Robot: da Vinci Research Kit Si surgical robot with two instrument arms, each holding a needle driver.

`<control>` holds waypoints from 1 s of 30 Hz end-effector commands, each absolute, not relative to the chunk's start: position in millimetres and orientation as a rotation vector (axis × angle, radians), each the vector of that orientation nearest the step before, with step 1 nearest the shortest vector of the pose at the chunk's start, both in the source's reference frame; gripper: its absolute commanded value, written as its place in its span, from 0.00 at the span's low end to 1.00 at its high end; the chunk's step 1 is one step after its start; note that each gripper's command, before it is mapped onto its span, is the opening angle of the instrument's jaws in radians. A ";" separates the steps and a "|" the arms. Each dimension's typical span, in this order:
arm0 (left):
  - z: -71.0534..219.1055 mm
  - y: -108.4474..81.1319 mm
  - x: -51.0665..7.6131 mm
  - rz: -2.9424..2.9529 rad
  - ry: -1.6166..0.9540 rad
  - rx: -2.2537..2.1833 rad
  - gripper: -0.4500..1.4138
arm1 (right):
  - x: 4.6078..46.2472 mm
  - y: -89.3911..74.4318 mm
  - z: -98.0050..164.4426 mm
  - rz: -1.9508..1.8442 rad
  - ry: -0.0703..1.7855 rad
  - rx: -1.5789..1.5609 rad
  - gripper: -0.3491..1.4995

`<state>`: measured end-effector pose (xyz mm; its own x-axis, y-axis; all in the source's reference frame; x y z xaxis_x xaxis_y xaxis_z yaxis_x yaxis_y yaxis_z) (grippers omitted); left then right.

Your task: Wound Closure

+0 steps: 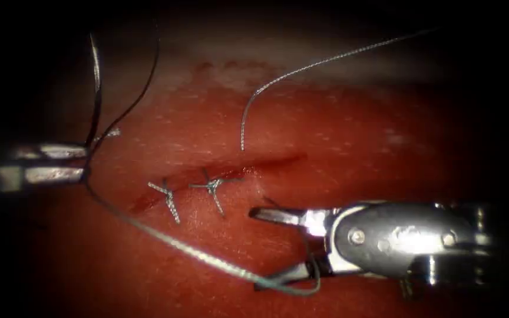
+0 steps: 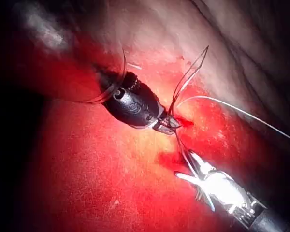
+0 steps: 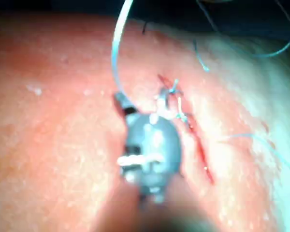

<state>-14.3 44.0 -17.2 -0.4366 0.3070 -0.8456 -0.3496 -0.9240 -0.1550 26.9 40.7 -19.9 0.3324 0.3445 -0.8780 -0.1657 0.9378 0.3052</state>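
The cut (image 1: 266, 163) runs slantwise across the tissue (image 1: 354, 135), with two knotted stitches (image 1: 166, 192) (image 1: 212, 187) over its left part. At the far left, my left tool (image 1: 84, 163) is shut on the curved needle (image 1: 96, 82) near its lower end. The needle stands up out of the tool's jaws, left of the cut. Thread (image 1: 172, 244) runs from there down to my right tool (image 1: 255, 250), below the cut, whose jaws stand wide open with the thread looped round the lower one. The left wrist view shows the left tool (image 2: 173, 126) gripping the needle (image 2: 188, 79).
A loose pale thread (image 1: 301, 69) arcs in from the upper right, and it goes into the tissue just above the middle of the cut. A thin dark strand (image 1: 142, 88) curves down beside the needle. Red fluid wets the tissue around the cut.
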 end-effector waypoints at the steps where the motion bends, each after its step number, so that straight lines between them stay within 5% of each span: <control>1: -16.5 43.4 -14.7 2.375 0.056 -1.387 0.05 | 27.4 41.0 -16.4 0.343 1.176 0.145 0.96; 9: -16.5 43.4 -14.7 2.375 0.056 -1.387 0.05 | 27.4 40.6 -10.8 0.328 1.142 0.109 0.90; 13: -16.5 43.4 -14.7 2.375 0.056 -1.387 0.05 | 27.2 40.6 -10.6 0.338 1.141 0.113 0.75; 14: -16.5 43.4 -14.7 2.375 0.056 -1.387 0.05 | 27.0 40.5 -10.5 0.339 1.147 0.142 0.53; 15: -16.5 43.4 -14.7 2.375 0.056 -1.387 0.05 | 26.9 40.5 -10.5 0.324 1.150 0.172 0.18; 16: -16.5 43.4 -14.7 2.375 0.059 -1.385 0.05 | 26.8 40.5 -10.5 0.316 1.152 0.193 0.00; 30: -16.6 43.3 -14.7 2.381 0.049 -1.384 0.05 | 25.9 36.1 -19.5 0.268 1.138 0.314 0.00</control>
